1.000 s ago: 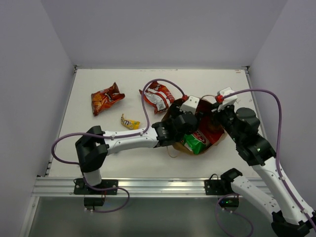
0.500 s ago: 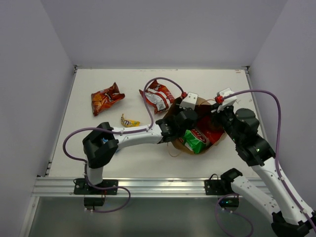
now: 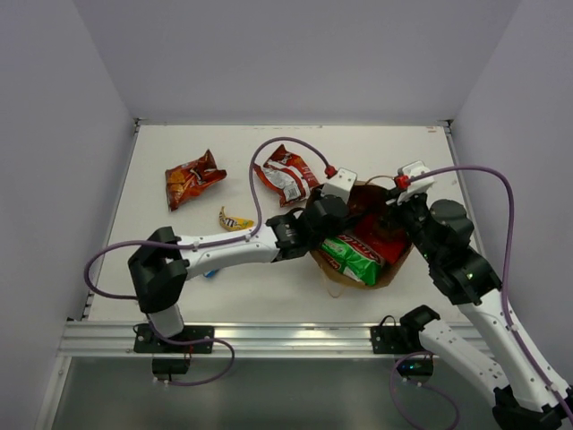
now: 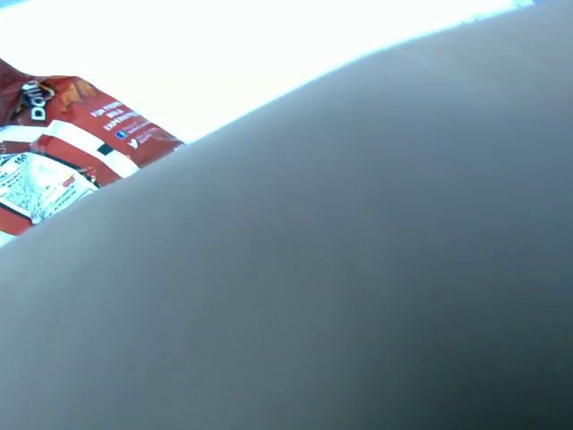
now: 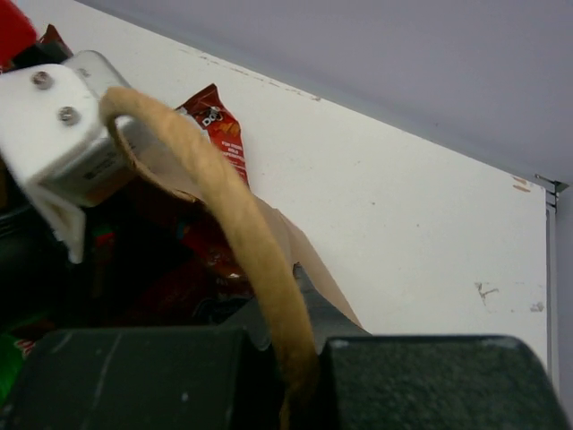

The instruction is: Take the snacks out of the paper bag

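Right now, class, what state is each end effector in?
Left end effector: closed at the paper bag; what it grips cannot be told.
Right end effector: closed on the paper bag handle.

The top camera looks down from above the near edge over the whole table [image 3: 161, 152]. The left wrist view, mostly close grey blur, shares only a red chip bag [image 4: 63, 152] [image 3: 286, 173] with it. The right wrist camera looks past a handle [image 5: 242, 233] to the far wall [image 5: 403, 63].
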Motion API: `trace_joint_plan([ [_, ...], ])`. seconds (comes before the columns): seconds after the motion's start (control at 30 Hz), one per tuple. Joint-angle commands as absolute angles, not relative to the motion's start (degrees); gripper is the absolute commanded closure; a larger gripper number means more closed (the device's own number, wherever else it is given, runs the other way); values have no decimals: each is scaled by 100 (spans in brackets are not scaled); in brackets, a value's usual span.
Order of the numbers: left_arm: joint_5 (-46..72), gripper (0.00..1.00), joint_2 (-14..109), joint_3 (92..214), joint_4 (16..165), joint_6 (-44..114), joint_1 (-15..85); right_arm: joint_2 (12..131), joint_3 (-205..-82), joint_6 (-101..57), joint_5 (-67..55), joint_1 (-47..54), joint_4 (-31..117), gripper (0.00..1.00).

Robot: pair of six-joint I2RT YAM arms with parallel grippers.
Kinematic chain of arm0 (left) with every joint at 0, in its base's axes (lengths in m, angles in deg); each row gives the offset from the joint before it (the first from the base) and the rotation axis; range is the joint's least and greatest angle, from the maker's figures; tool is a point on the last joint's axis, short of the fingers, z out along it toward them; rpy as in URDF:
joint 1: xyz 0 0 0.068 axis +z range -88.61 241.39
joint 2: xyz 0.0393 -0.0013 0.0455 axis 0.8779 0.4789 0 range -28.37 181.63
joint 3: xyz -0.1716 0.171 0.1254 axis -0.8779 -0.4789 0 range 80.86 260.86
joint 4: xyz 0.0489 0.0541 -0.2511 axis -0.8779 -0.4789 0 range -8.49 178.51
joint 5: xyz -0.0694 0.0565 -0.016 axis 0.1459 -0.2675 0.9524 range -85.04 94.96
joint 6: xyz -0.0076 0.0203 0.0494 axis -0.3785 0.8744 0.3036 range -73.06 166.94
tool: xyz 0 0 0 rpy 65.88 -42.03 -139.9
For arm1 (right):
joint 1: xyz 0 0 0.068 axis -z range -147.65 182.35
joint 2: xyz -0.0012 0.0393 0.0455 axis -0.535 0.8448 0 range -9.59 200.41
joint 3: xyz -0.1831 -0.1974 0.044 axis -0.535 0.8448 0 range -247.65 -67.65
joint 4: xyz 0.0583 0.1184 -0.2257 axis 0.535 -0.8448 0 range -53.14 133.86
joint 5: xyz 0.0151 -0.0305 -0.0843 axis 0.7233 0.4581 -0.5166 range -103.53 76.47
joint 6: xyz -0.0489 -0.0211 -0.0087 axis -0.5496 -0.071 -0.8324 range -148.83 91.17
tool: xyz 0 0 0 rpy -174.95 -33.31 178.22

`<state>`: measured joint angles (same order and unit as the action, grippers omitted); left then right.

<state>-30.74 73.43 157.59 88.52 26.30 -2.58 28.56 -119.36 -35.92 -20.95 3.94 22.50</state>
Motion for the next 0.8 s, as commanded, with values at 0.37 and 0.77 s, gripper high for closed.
trace_joint_plan([
  [0.37, -1517, 100, 5267, 16506, 8008, 3278, -347, 3057, -12030, -3050, -3270, 369, 2769, 100],
  [0.77, -1200, 100, 5117, 17866, 7480, 3551, -347, 3330, -12083, -2927, -3814, 387, 2584, 100],
])
